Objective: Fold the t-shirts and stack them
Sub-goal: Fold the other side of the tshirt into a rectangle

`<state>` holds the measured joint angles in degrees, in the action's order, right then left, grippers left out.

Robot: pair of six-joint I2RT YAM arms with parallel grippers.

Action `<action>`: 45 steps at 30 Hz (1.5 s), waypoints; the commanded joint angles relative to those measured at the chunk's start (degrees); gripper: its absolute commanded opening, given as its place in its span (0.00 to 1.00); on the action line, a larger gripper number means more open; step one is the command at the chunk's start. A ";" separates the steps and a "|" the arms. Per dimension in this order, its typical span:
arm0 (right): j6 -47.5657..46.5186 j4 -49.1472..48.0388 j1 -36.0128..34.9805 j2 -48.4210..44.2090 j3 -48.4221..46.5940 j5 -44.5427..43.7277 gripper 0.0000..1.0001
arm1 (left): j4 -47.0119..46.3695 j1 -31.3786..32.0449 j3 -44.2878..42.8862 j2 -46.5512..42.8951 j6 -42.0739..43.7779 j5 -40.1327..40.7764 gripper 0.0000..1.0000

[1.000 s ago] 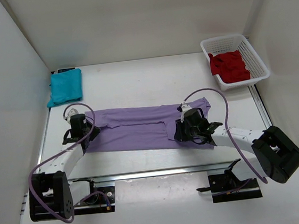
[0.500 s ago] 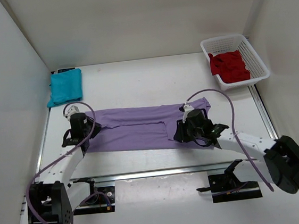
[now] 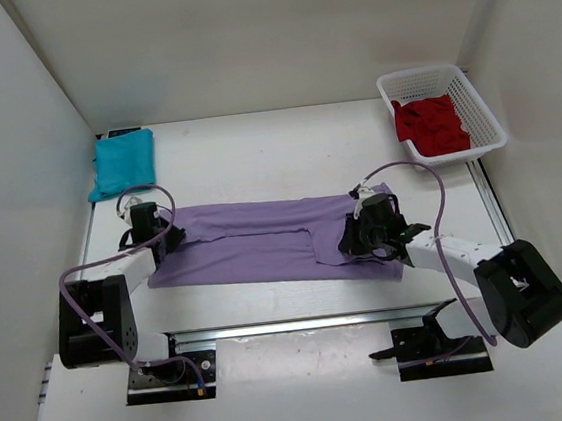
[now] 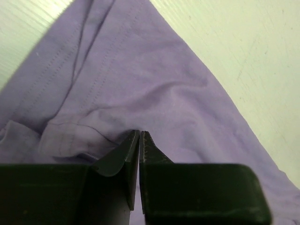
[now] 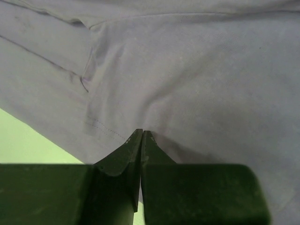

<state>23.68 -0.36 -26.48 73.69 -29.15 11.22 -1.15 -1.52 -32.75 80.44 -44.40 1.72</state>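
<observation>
on the white table top, between the two arms, the light purple soft cloth t-shirt lies flat as a long band. its long axis runs from the left side to the right, across the front of both bases. the left gripper sits at the band's left end. in the left wrist view its dark fingers are drawn together to a thin slit, with creases in the cloth running into the tips, so it looks to be pinching the shirt. the right gripper is at the opposite end, over the near right part. in the right wrist view its jaws are closed tight at a small pucker just inside the hem, which i judge to be a grip on the cloth too. each arm therefore has its own end, and the cloth stretches sideways between them, not away from them. any next fold probably has to bring one end along that axis toward the other. the folded teal cloth t-shirt rests at the far left corner, nearer the left arm, and reads as the start of the stack. the crumpled dark red cloth t-shirt lies in the white plastic mesh basket at the far right.
</observation>
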 commanded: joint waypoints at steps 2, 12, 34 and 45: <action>0.49 -5.61 -1.12 1.01 2.07 -0.50 0.00 | -0.79 0.29 2.34 -2.39 0.63 -0.67 0.16; 4.00 -3.78 -6.66 -1.61 6.38 -2.87 0.00 | -3.59 -2.79 10.34 -6.88 -1.91 -0.22 0.17; 9.44 11.86 3.11 -28.16 14.29 -4.53 0.00 | -10.63 18.90 6.03 -8.90 -2.01 -1.89 0.17; 14.91 12.49 2.31 -31.15 20.72 -2.44 0.00 | -11.60 23.49 6.48 -7.93 -1.13 -6.98 0.20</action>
<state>37.58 10.94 -24.93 41.39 -9.02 8.23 -11.99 21.96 -26.09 72.75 -46.50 -1.93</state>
